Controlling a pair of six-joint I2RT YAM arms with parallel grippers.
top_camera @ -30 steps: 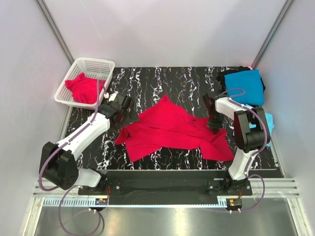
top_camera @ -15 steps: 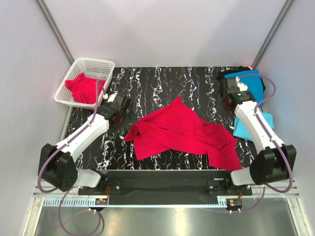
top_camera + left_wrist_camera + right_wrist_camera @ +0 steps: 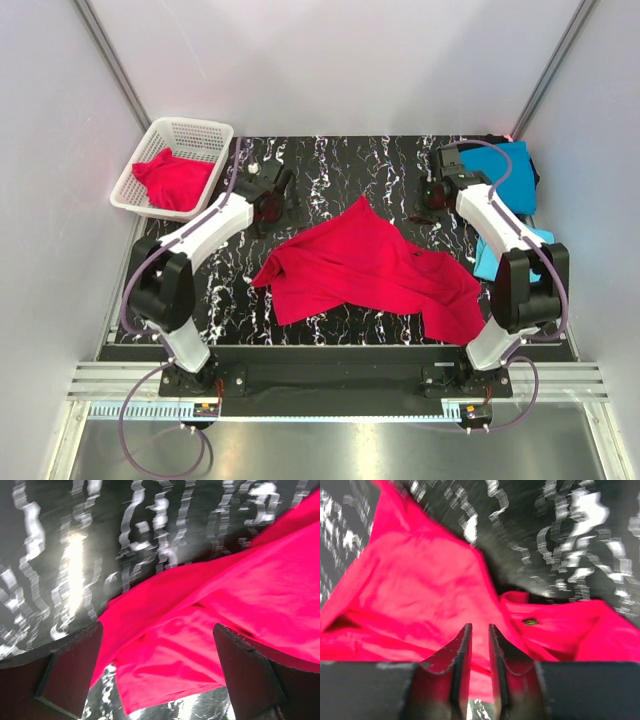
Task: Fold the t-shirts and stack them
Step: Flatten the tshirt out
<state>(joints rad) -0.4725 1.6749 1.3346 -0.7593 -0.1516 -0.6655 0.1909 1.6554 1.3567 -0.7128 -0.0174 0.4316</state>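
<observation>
While left gripper (image 3: 277, 198) and right gripper (image 3: 428, 200) hang unclenched, the red t-shirt (image 3: 370, 265) lies between.

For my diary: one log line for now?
red shirt: unfolded | left end effector: open, empty | right end effector: slightly open, empty

Red t-shirt (image 3: 370, 265) (crumpled) on table (image 3: 340, 165), another t-shirt (image 3: 172, 180) in basket (image 3: 195, 130)

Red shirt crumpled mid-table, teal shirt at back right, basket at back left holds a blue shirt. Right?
Not quite. The basket at back left holds a red shirt, not a blue one, as the top external view shows. The crumpled red shirt mid-table and the teal shirt at back right are as you say.
</observation>
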